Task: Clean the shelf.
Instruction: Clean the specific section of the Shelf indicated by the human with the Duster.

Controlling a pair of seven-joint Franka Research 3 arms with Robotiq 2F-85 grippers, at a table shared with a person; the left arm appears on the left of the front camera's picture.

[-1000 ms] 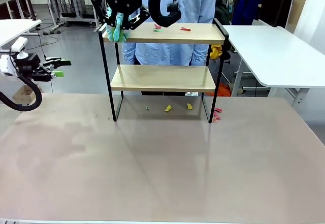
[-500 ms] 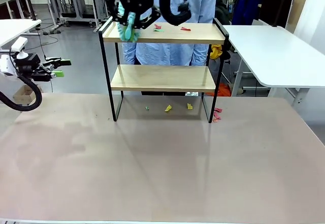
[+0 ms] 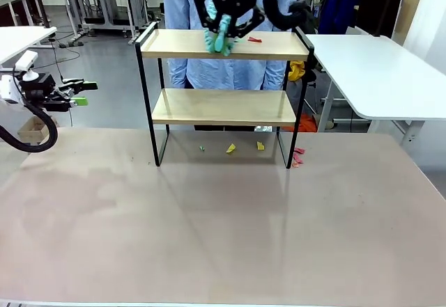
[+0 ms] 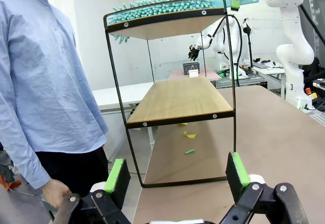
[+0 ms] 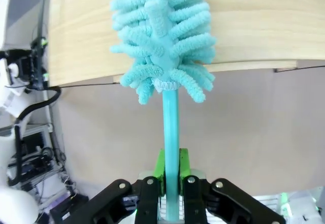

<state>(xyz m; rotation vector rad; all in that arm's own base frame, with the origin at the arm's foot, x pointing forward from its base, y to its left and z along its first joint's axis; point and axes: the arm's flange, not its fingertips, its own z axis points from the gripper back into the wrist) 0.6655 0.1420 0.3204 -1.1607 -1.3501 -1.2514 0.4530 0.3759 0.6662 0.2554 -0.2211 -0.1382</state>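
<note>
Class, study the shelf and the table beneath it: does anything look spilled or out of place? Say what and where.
Yes: small coloured scraps lie scattered like litter. A red scrap sits on the top board of the shelf, yellow scraps lie on the table under it, and pink scraps by its right foot.

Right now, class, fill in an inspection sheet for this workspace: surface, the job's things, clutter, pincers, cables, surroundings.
Surface: beige table, with the shelf standing at its far side.
Job's things: shelf, two wooden boards in a black frame; teal duster on the top board.
Clutter: red scrap on the top board; yellow scraps on the table under the shelf; pink scraps by its right foot.
Pincers: right pincer shut on the duster's handle; left pincer open, holding nothing.
Cables: black hose looped under the left arm.
Surroundings: person in a blue shirt behind the shelf; white table at right.
</note>
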